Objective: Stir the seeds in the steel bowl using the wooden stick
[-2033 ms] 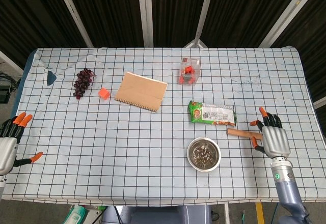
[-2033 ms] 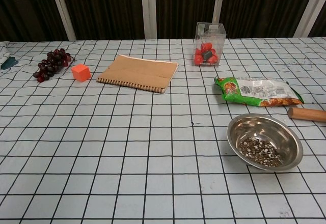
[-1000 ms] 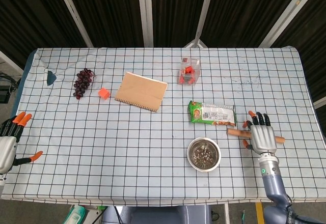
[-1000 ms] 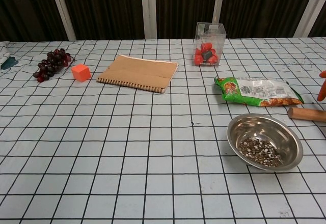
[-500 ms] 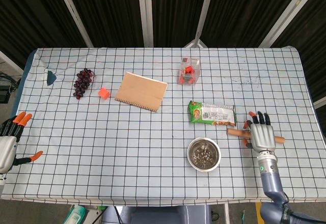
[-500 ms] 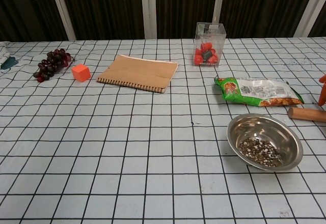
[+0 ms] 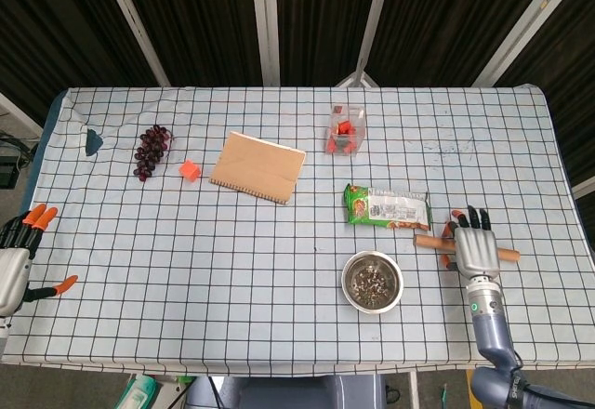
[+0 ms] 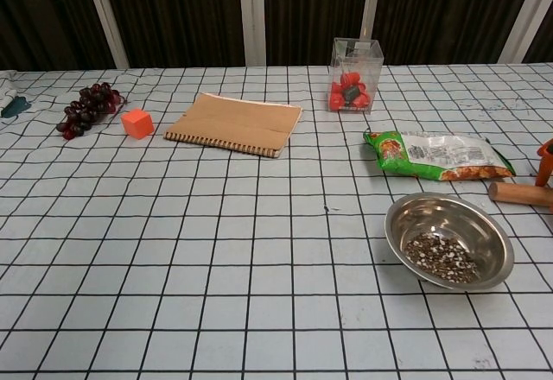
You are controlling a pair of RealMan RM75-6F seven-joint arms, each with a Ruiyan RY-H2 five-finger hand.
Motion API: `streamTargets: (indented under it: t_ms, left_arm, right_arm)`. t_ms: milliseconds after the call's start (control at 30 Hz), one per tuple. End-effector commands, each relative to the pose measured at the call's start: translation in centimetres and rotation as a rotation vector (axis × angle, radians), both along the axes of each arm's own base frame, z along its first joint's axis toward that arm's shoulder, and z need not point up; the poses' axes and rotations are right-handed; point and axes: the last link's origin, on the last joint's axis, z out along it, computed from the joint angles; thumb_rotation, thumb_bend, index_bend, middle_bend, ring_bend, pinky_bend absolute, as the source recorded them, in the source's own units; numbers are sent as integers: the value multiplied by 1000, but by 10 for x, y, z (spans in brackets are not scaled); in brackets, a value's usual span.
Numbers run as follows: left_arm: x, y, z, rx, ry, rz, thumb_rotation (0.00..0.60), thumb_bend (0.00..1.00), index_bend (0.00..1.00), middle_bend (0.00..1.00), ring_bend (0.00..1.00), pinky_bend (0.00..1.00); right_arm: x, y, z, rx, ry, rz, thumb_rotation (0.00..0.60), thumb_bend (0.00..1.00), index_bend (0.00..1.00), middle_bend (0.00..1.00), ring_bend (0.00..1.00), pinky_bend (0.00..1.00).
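Lying left-right: wooden stick [image 7: 429,241] | right hand [image 7: 472,251] over it, grasp unclear | left hand [image 7: 13,269] fingers spread, empty

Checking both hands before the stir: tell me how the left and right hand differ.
The right hand lies over the wooden stick beside the steel bowl; the left hand sits at the table's far left edge, over nothing. The left hand's fingers are spread apart, the right's close together. Both have orange fingertips.
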Motion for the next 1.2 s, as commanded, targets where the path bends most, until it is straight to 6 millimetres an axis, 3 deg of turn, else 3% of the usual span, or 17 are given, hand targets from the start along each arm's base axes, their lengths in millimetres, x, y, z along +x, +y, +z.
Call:
streamTargets:
  t_ms: [33,267,1200]
  left_arm:
    - [0,0,0,0,0,1,600,80,0,0,0,0]
    - [0,0,0,0,0,2,600,81,0,0,0,0]
    - [0,0,0,0,-1,2,600,80,0,0,0,0]
  right_arm:
    - [-1,0,-1,2,2,-2,600,287,448,304,24,0]
    - [-3,0,-3,0,9,0,600,287,471,454,168,0]
    - [-7,0,-3,0,10,-11,600,306,606,558,248,0]
